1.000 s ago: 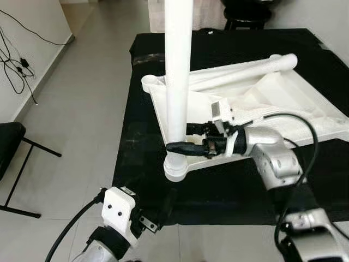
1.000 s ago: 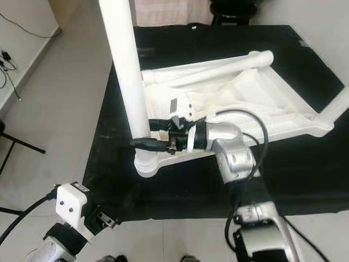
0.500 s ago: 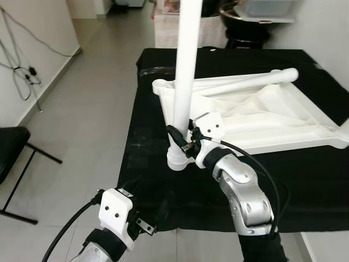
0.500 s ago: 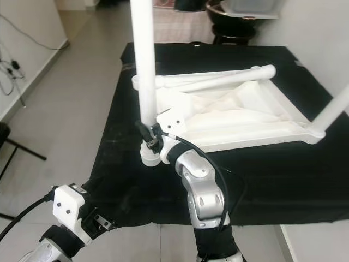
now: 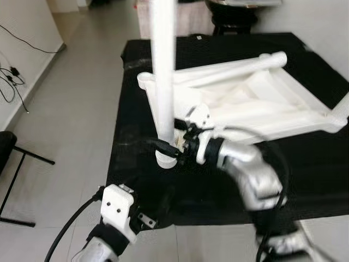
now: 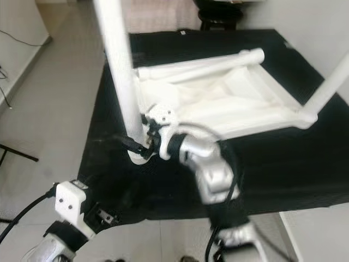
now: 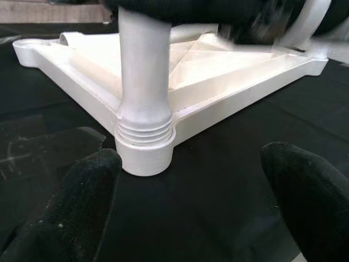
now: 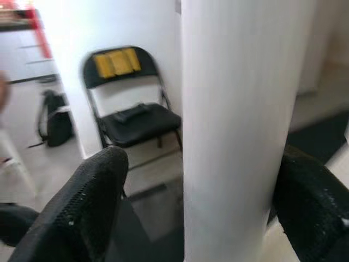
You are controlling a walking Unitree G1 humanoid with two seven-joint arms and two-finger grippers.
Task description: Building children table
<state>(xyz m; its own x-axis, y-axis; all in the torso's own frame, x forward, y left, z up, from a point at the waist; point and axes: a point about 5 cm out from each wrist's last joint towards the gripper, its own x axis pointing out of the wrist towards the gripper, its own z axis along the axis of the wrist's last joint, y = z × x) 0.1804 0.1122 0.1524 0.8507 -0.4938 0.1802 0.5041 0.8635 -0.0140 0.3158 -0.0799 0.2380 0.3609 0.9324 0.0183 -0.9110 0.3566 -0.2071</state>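
The white children's table top (image 5: 256, 103) lies upside down on a black cloth (image 5: 218, 180). One white leg (image 5: 163, 76) stands upright in the near-left corner socket (image 7: 144, 150). Another leg (image 5: 234, 64) lies along the far edge, and a third (image 6: 327, 87) rises at the right corner. My right gripper (image 5: 172, 139) is open at the base of the upright leg, one finger on each side (image 8: 202, 213), with a gap at one finger. My left gripper (image 7: 185, 202) is open and low at the cloth's near edge, facing the socket, nothing between its fingers.
Grey floor runs along the left of the cloth. A black folding chair (image 5: 8, 147) stands at the far left and cables (image 5: 13, 76) hang on the left wall. A dark stool (image 5: 234, 22) is behind the cloth. The right wrist view shows a folding chair (image 8: 131, 103).
My right arm has swung from below the leg out to the right, blurred, with the gripper still at the leg's base. The camera has shifted. The left arm has stayed put.
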